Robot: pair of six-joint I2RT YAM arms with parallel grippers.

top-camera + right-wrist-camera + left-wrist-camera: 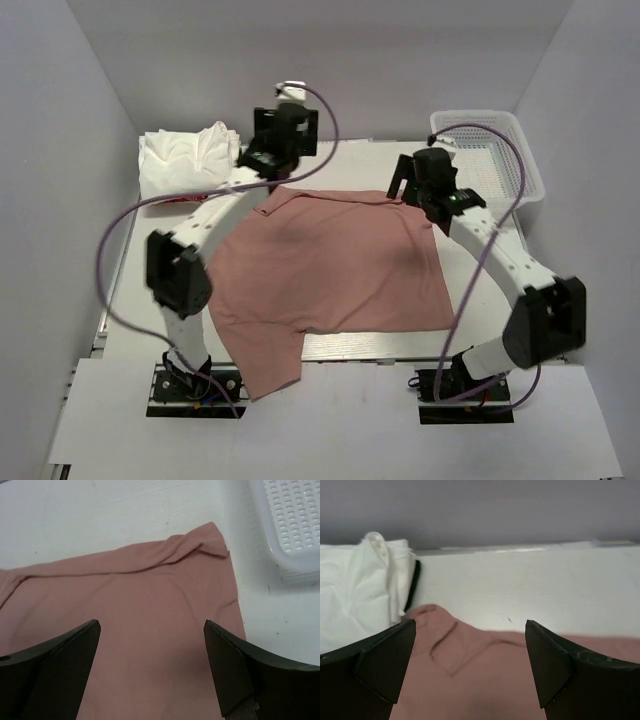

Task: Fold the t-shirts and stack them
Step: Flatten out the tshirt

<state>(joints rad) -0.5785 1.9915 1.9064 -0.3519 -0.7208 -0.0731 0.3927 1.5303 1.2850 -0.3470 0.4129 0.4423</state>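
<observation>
The dusty pink t-shirt (330,265) lies spread flat on the table, plain side up, one sleeve hanging over the near edge. My left gripper (272,165) hovers open over its far left corner; the left wrist view shows pink cloth (470,680) between the black fingers (550,665). My right gripper (418,195) hovers open over the far right corner; the right wrist view shows the folded-over corner (200,545) ahead of the fingers (230,670). A pile of white t-shirts (185,160) sits at the far left, and shows in the left wrist view (355,590).
A white plastic mesh basket (495,155) stands at the far right of the table; its corner shows in the right wrist view (295,525). Grey walls enclose the table on three sides. Cables loop from both arms.
</observation>
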